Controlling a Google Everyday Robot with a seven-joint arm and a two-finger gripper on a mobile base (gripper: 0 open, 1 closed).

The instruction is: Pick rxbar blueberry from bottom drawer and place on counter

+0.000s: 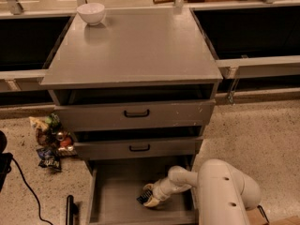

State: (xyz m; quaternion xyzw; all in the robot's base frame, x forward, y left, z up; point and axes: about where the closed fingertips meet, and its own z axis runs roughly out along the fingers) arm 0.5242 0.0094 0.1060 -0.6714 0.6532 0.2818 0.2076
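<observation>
Reaching into bottom drawer (115, 191), tool (151, 197) against rxbar blueberry (142, 198); bar half hidden, grip impossible to tell

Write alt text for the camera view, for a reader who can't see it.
The robot's gripper is down in the open bottom drawer of a grey cabinet, at a dark snack bar on its floor. A white bowl sits far left on the counter.

A robot's white arm (220, 191) reaches from 3 o'clock into the open bottom drawer (115, 196). Its gripper (151, 197) hangs low near the floor's middle, with the dark rxbar blueberry (142, 198) at its 9 o'clock. A white bowl (91, 13) sits at 11 o'clock on the counter (136, 50).
</observation>
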